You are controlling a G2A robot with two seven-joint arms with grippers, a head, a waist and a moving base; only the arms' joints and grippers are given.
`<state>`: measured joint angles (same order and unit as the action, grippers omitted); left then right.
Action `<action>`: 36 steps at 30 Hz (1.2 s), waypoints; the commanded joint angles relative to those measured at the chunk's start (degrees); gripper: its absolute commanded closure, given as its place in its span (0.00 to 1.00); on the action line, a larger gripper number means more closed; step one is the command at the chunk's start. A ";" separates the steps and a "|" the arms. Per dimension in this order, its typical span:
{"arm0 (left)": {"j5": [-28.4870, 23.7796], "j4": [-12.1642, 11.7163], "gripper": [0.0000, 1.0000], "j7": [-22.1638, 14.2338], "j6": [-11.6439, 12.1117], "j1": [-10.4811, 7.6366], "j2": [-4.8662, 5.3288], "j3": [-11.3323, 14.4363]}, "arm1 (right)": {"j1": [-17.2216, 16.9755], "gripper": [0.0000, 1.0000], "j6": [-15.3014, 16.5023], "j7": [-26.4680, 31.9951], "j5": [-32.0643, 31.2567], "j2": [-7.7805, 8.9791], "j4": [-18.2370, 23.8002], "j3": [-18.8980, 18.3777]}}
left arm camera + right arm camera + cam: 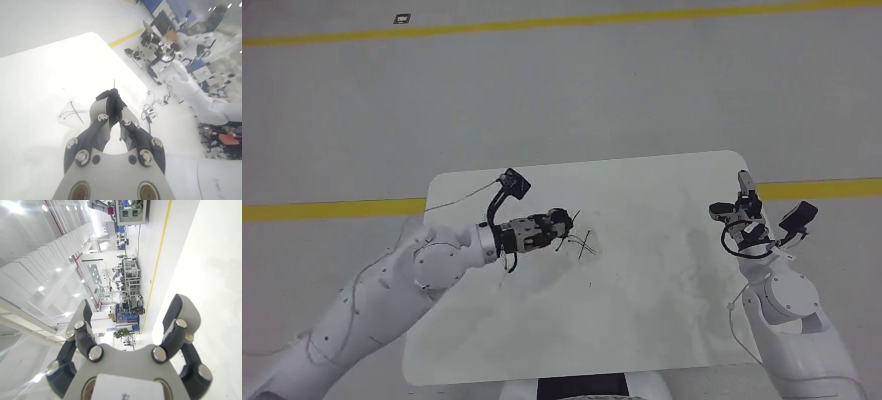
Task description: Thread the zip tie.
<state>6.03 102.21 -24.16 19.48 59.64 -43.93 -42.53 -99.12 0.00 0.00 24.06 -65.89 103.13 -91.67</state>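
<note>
Zip tie (114, 83) pinched in clamped left tool (112, 93), ctr frame; right tool (131, 300) spread, empty. Threading appears not started; spares (75, 112) on table (37, 75).

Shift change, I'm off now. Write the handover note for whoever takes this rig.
The left gripper is shut on a thin black plastic zip tie; the tie's tip pokes out past the fingertips, over the white table.
The right gripper is open and empty, by the table's right edge, well apart from the left gripper.
The loose black zip ties lie crossed on the table beside the left gripper.
Done: one tie is in hand.
Left: the tail probably needs feeding through the head; no closed loop is visible.
</note>
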 commanded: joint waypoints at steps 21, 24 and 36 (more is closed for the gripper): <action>-15.35 -6.29 1.00 8.85 -0.31 3.87 -2.01 -0.79 | 0.00 0.00 0.00 0.00 0.00 0.00 0.00 0.00; -19.73 -7.59 1.00 9.56 0.00 4.10 -2.85 -0.49 | 0.00 0.00 0.00 0.00 0.00 0.00 0.00 0.00; -28.66 -10.60 1.00 10.64 0.00 4.69 -5.01 -2.19 | 0.00 0.00 0.00 0.00 0.00 0.00 0.00 0.00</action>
<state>-22.67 91.59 -13.52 19.48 64.34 -48.95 -44.76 -99.12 0.00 0.00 24.06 -65.89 103.13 -91.67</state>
